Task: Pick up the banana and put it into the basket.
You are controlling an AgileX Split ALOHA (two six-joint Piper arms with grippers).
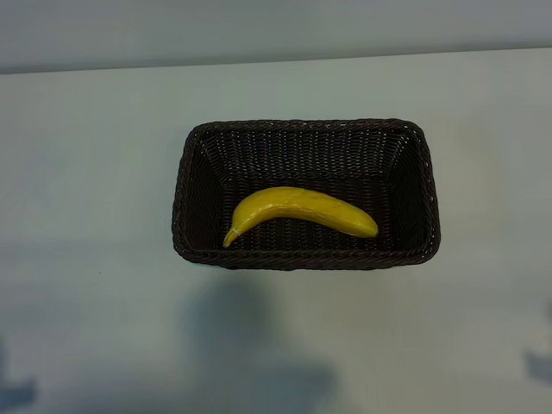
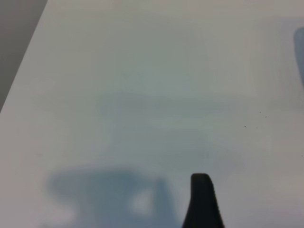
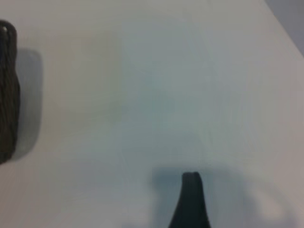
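The yellow banana (image 1: 297, 211) lies curved on the floor of the dark-brown wicker basket (image 1: 421, 185), stem tip toward the basket's left front corner. The basket stands in the middle of the white table. Neither arm appears in the exterior view. In the left wrist view a single dark fingertip (image 2: 202, 190) hangs over bare table, nothing against it. The right wrist view shows one dark fingertip (image 3: 191, 190) above bare table as well, with a corner of the basket (image 3: 7, 90) off to one side. Both grippers are open and hold nothing.
The white table (image 1: 86, 259) surrounds the basket on all sides. Its far edge (image 1: 276, 59) runs across the top of the exterior view. Soft arm shadows fall on the table in front of the basket and at both front corners.
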